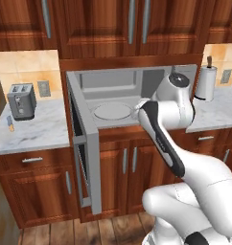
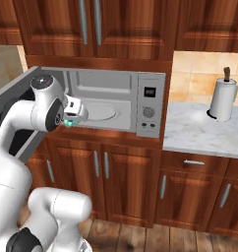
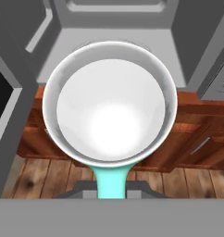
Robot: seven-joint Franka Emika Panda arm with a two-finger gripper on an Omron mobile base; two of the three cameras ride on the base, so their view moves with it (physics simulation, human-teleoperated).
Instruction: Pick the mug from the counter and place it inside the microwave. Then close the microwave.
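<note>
**Ana:** Mug first: where do you see it from the left base camera?

**Ben:** Hardly at all there; the arm's forearm and wrist cover the right front of the microwave point(image 1: 137, 95). That view does give the open door point(image 1: 84, 143) swung out to the left, the white turntable plate point(image 1: 110, 111) inside, a toaster point(image 1: 21, 100) on the left tabletop point(image 1: 36, 134) and a paper towel roll point(image 1: 205, 82) on the right one.

**Ana:** And the right base camera?

**Ben:** It shows what the other hides: the pincer point(image 2: 69, 121) at the near left corner of the microwave's mouth, with a sliver of teal, the mug point(image 2: 68, 123), just under the hand. The button panel with its dial point(image 2: 149, 112) faces this side too.

**Ana:** The hand camera?

**Ben:** Straight down into the mug: whitish rim, pale inside, the teal handle at the bottom edge where the pincer meets it. Beneath it lie the microwave's front edge, cabinet fronts and wooden floor point(image 3: 35, 176), so it hangs in the air before the opening, not on the plate.

**Ana:** Fingers?

**Ben:** Closed on the mug's handle, pinching it.
</note>
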